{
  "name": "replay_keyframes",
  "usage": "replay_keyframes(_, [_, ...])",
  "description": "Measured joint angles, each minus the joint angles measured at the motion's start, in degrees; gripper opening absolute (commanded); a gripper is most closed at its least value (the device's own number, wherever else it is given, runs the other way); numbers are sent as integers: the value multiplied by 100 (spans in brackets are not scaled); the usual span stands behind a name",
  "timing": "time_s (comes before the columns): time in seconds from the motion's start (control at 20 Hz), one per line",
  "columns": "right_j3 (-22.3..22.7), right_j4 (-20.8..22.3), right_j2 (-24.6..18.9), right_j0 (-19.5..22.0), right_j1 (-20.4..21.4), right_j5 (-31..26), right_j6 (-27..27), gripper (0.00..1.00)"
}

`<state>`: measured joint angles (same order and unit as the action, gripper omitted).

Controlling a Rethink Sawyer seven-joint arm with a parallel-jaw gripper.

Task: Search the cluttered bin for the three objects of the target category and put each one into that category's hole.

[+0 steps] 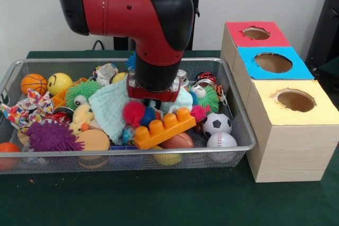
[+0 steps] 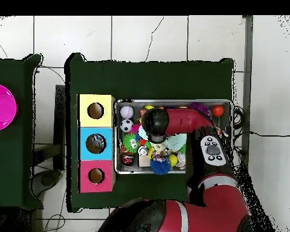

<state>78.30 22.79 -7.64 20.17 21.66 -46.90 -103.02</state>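
Looking at front view first: my gripper (image 1: 153, 99) is down in the mesh bin (image 1: 241, 130) mid-pile, wrist hiding the tips, so I can't tell if it's apart, together or clamped on anything. It sits down on the mint cloth, w/ the orange brick just in front of it. Target category isn't shown; if it's balls, the soccer ball (image 1: 216, 124) and baseball (image 1: 221, 140) lie at the bin's end nearest the hole boxes, basketball (image 1: 33, 83) at the opposite end. I'd say lift straight up and check the catch before traversing, since loose toys could snag.

Overhead view: arm covers the bin's (image 2: 229, 104) middle. Yellow hole (image 2: 95, 110), blue hole (image 2: 95, 143), red hole (image 2: 96, 176) stand just beside the bin wall; green table (image 2: 153, 78) beyond looks open.
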Motion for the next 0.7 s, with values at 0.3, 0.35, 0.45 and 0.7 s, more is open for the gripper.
replay_keyframes(0.3, [-133,172,-7,119,198,-669,33,0])
replay_keyframes(0.35, [-159,197,-10,154,227,-778,46,0])
replay_keyframes(0.45, [-252,268,-14,283,309,-1131,102,0])
replay_keyframes(0.7, [-398,373,-18,527,446,-1668,255,0])
